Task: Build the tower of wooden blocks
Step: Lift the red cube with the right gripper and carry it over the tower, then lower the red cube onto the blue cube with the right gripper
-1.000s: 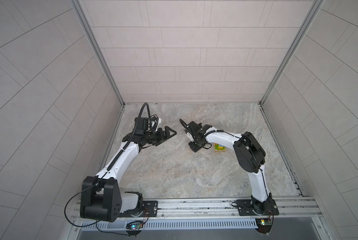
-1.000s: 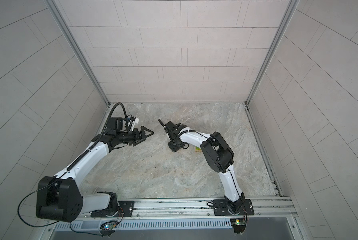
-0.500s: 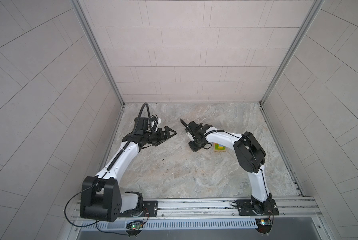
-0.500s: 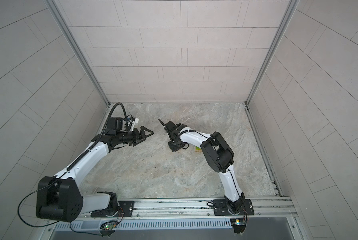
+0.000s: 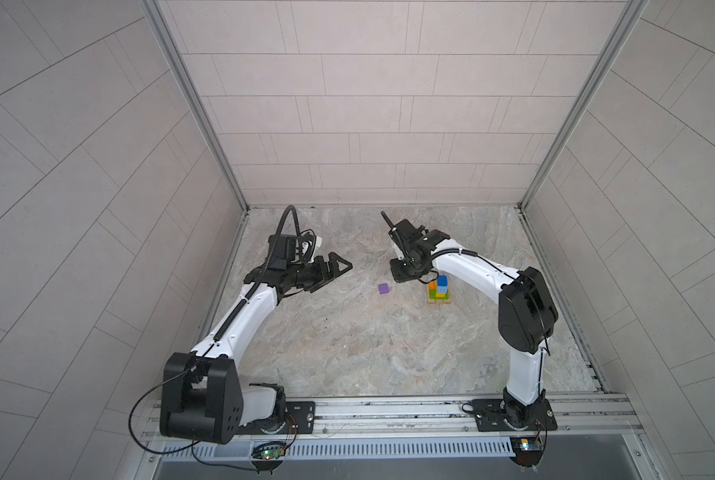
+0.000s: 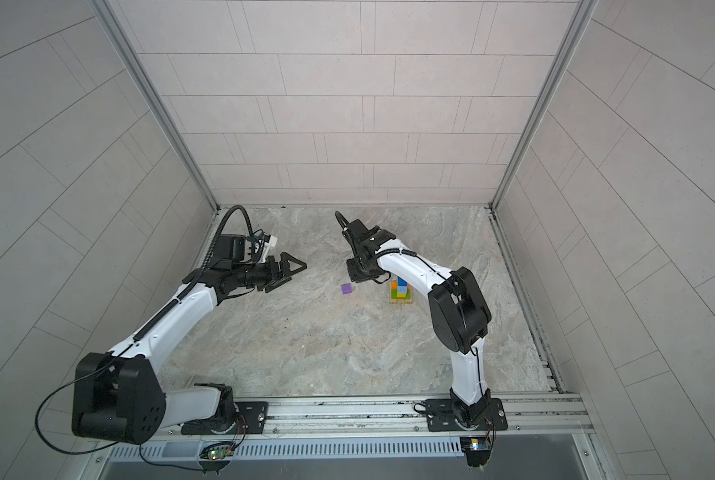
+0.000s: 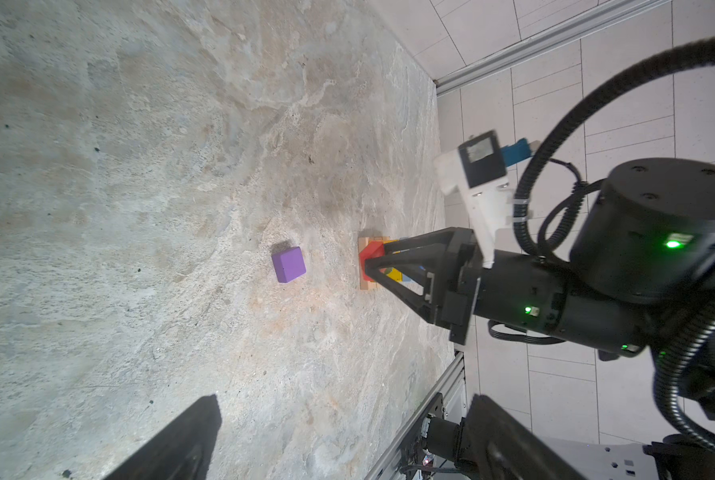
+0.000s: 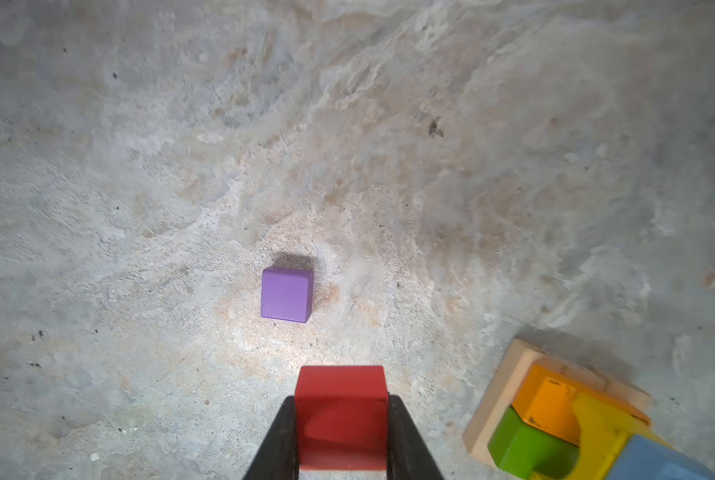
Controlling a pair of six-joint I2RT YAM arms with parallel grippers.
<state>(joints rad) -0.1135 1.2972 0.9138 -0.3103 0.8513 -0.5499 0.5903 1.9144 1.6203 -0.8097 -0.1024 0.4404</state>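
Pinches a small red wooden cube (image 8: 341, 386) in the right gripper (image 8: 341, 401), above the marbled stone tabletop (image 5: 347, 340). Hovers near a lone purple wooden cube (image 8: 286, 294) lying on the stone, and beside the partly built block tower (image 8: 555, 419): tan base, orange and green oblongs, yellow and light blue above. Holds the left gripper (image 5: 333, 272) spread wide, well apart to the left.

Left arm (image 5: 245, 316), right arm (image 5: 468, 270): white links, black joints, corrugated cables; left claw (image 5: 333, 275) black, triangular.
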